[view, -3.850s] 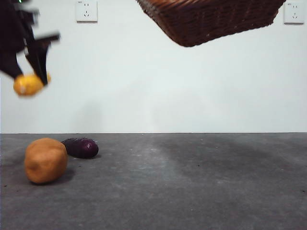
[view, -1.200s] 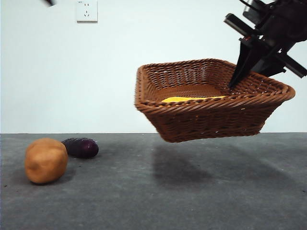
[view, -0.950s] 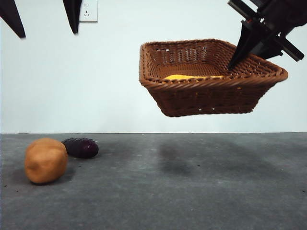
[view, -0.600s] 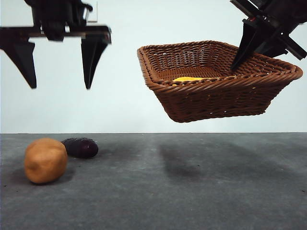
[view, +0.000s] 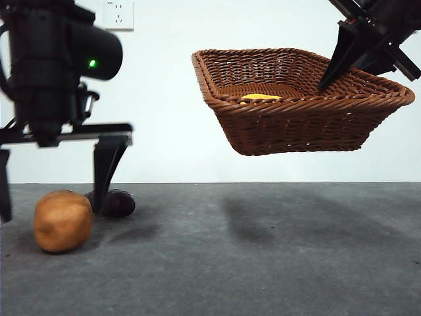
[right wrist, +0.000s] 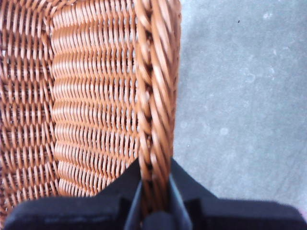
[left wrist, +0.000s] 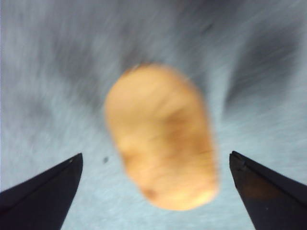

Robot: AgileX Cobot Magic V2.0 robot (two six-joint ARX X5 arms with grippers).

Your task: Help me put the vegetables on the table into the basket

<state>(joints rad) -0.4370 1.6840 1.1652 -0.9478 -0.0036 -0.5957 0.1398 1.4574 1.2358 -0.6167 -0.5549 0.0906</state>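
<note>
Wicker basket rim sits clamped in right claw; left claw gapes around potato.

Purple vegetable half hidden behind a black jaw — potato blurred.

A tan potato lies on the desk at left, a purple vegetable just behind it. The brown wicker basket hangs tilted at upper right, a yellow piece inside.

This looks like a bare robot test room or lab. A plain white wall with a white wall socket stands behind a mottled dark grey tabletop.
</note>
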